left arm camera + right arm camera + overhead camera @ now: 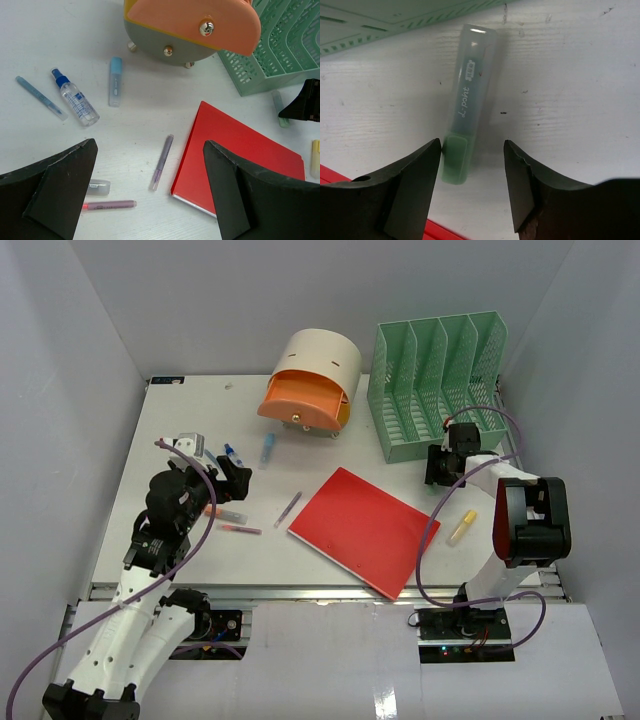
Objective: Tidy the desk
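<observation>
white is the desk, a flat top filling the middle of the overhead view, with its metal rail running along the lower edge just above the two arm bases.

at the left of that view the left gripper hangs over a scatter of small things. its fingers are spread wide with nothing between them. in the left wrist view the left gripper frames tabletop with pens on it. at the upper left of that view lie a teal pen, a clear spray bottle with a blue cap just beside it, and a pale blue highlighter. lower down a pink pen lies flat near the left finger, and a purple pen lies tilted near the centre, close to the edge of the red folder.

in the overhead view the folder lies flat at centre, turned at an angle. above it, at top centre, stands an orange and cream drawer box. to its right, at the upper right, is the green file rack, upright with open slots.

just below the rack the right gripper points down at the desk. in the right wrist view the right gripper has its fingers parted on either side of the green end of a green highlighter lying on the white top. the left finger is just beside it, and i cannot tell whether they touch. a yellow highlighter lies to the right of the folder.
</observation>
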Controlling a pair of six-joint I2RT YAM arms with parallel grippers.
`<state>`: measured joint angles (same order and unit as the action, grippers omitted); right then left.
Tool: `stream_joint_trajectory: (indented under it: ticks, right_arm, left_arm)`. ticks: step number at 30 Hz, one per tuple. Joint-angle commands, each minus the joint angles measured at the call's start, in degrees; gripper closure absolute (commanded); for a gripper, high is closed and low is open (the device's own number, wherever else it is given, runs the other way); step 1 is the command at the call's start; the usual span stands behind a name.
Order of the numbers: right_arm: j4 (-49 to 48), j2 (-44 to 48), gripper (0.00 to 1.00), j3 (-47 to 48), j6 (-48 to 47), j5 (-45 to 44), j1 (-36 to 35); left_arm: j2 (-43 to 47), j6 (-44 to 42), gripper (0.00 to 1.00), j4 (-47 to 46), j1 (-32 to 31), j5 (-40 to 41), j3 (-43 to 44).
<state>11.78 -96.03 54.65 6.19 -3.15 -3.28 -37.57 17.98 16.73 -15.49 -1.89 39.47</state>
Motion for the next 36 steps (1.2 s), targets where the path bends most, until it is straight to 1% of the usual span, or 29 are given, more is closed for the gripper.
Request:
stream_joint_trajectory:
  ticks: [1, 10, 13, 14, 15, 17, 20, 23, 25, 28, 29, 31, 32, 34, 36]
  right_arm:
    - [-1.8, -1.3, 0.44, 2.1, 1.2, 2.1, 1.0]
    - [-2.3, -2.2, 0.54, 1.0, 0.0, 2.4, 1.5]
    - [-3.3, -1.5, 0.6, -0.1, -1.2, 2.7, 1.8]
    - [-3.6, -1.3, 0.63, -0.5, -1.7, 2.7, 1.9]
    - [-3.9, -1.0, 0.68, -0.9, -2.2, 3.4, 2.0]
    - [-4.4, 0.0, 0.81, -1.7, -3.4, 5.7, 2.1]
    - [-3.8, 2.0, 0.87, -2.3, -6.8, 8.8, 2.3]
    - [-1.8, 6.4, 0.92, -2.6, -14.3, 13.6, 2.3]
    - [1.4, 9.4, 0.92, -2.5, -19.7, 20.1, 2.3]
    - [7.4, 17.0, 0.92, -2.0, -31.0, 30.4, 2.3]
    - [7.5, 17.0, 0.92, -2.0, -31.1, 33.0, 2.3]
    - [14.2, 22.4, 0.92, 0.2, -38.5, 40.1, 1.5]
    - [15.1, 23.3, 0.92, 2.1, -41.3, 41.7, 0.9]
    - [17.4, 25.3, 0.92, 5.5, -45.2, 42.8, -2.5]
    - [17.7, 25.4, 0.92, 11.1, -48.4, 41.6, -7.1]
  left_arm:
    - [0.9, -0.6, 0.02, -0.2, 0.3, 0.6, 0.2]
    - [0.6, -0.6, 0.02, -0.1, 0.4, 0.2, 0.3]
    - [0.3, -0.5, 0.02, -0.2, 0.4, -0.3, 0.3]
    - [0.3, -0.4, 0.02, -0.2, 0.3, -0.4, 0.2]
    - [0.2, -0.4, 0.02, -0.2, 0.3, -0.6, 0.2]
    - [0.0, -0.5, 0.02, -0.3, 0.3, -0.8, 0.2]
    - [-0.4, -0.4, 0.02, -0.3, 0.3, -1.5, 0.2]
    - [-0.9, -0.4, 0.02, -0.4, 0.3, -1.9, 0.2]
    - [-1.1, -0.4, 0.02, -0.5, 0.4, -2.3, 0.1]
    - [-1.7, -0.4, 0.02, -0.6, 0.4, -2.5, 0.1]
    - [-1.9, -0.4, 0.02, -0.6, 0.3, -2.5, 0.1]
    - [-2.3, -0.5, 0.02, -0.6, 0.3, -2.6, 0.1]
    - [-2.6, -0.5, 0.02, -0.6, 0.3, -2.6, 0.2]
    - [-2.9, -0.6, 0.02, -0.7, 0.3, -2.5, 0.1]
    - [-3.5, -0.7, 0.02, -0.7, 0.3, -2.6, 0.1]
